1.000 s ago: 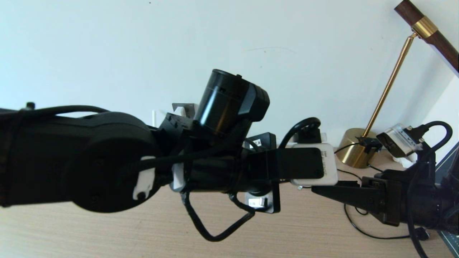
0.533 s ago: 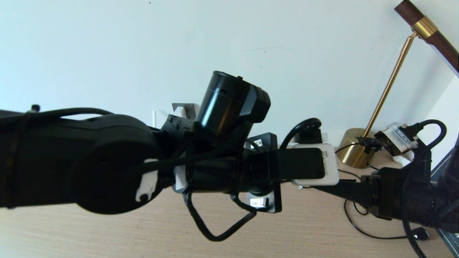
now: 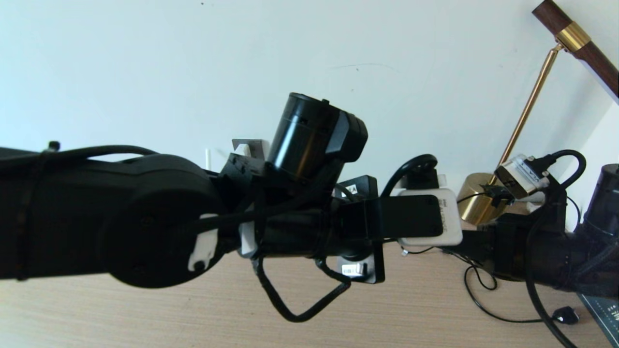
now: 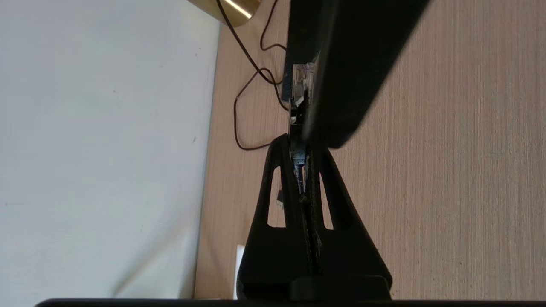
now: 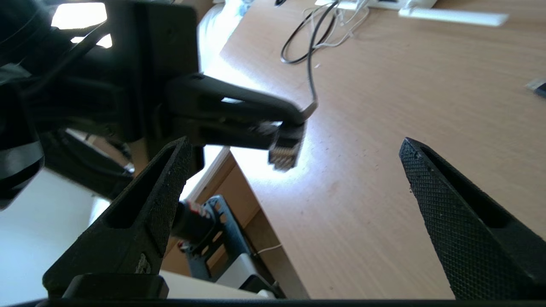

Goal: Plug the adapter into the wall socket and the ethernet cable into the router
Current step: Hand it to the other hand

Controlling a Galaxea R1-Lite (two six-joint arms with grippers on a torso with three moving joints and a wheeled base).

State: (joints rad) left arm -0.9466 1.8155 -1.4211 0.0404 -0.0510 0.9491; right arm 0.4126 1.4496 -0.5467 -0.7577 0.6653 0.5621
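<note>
Right wrist view shows the left pincer (image 5: 283, 121) clamped on the ethernet cable (image 5: 285, 153) plug; the wide right pincer (image 5: 294, 149), at three o'clock, should close squarely on it.

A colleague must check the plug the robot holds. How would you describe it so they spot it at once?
Look above the wooden table, where the left gripper is shut on the end of the black ethernet cable. Its plug sticks out of the grip: black with a clear tip, unlike the white cords lying further along the table.
</note>
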